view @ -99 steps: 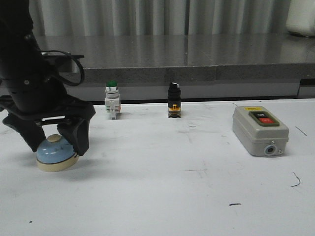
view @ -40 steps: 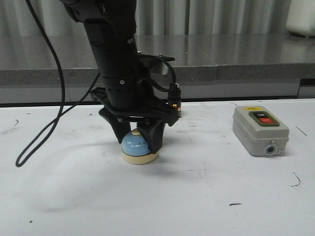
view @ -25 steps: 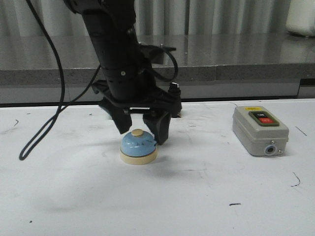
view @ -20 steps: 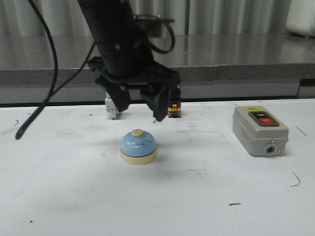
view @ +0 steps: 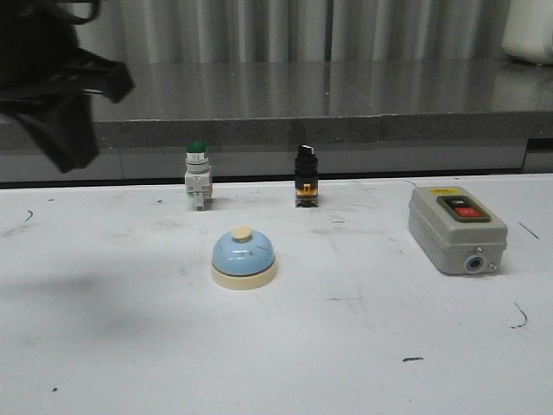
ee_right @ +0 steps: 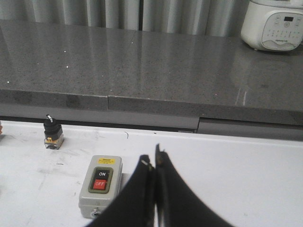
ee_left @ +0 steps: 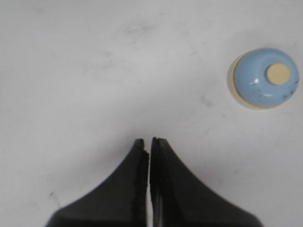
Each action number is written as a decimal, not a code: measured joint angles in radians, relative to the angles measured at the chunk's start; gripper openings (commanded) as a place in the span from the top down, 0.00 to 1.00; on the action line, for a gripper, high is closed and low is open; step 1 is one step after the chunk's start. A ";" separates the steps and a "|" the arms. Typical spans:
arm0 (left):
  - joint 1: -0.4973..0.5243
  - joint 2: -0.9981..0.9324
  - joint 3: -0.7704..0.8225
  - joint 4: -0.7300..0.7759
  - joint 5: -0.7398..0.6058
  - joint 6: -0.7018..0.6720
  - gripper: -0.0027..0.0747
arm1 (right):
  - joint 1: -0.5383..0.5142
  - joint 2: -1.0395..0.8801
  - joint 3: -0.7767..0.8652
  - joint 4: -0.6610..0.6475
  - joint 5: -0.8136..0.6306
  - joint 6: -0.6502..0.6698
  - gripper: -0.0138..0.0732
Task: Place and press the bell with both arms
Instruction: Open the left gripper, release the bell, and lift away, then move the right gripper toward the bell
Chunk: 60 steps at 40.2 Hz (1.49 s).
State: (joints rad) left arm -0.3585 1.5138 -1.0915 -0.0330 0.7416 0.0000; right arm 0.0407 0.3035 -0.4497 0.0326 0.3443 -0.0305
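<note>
The light-blue bell (view: 244,257) with its cream base and cream button stands alone on the white table, left of the middle. It also shows in the left wrist view (ee_left: 263,79). My left arm (view: 52,95) hangs blurred at the upper left, well away from the bell. My left gripper (ee_left: 147,141) is shut and empty above bare table. My right gripper (ee_right: 153,160) is shut and empty, and points level forward, well back from the grey box. The right arm does not show in the front view.
A green-capped push-button switch (view: 197,175) and a black selector switch (view: 305,175) stand at the table's back edge. The grey box with ON and OFF buttons (view: 456,227) lies at the right, also in the right wrist view (ee_right: 101,184). A grey counter (view: 346,95) runs behind.
My left gripper set the bell down left of the table's middle, opened, rose off it, then swung away to the upper left and shut. The bell stays where it was set.
</note>
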 measured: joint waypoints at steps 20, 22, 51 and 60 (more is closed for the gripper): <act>0.166 -0.807 0.632 -0.082 -0.354 0.000 0.99 | 0.000 0.000 0.000 0.000 0.000 0.000 0.92; 0.166 -0.904 0.677 -0.085 -0.390 0.000 0.99 | 0.000 0.000 0.000 0.000 0.000 0.000 0.92; 0.166 -1.393 0.787 -0.101 -0.416 0.000 0.99 | 0.210 0.529 -0.056 0.055 -0.136 0.000 0.92; 0.166 -1.393 0.787 -0.101 -0.416 0.000 0.99 | 0.441 0.851 -0.232 0.065 -0.183 0.000 0.92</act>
State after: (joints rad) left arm -0.1925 0.1204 -0.3043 -0.1341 0.3258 0.0000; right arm 0.4816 1.1541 -0.6814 0.0971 0.1615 -0.0305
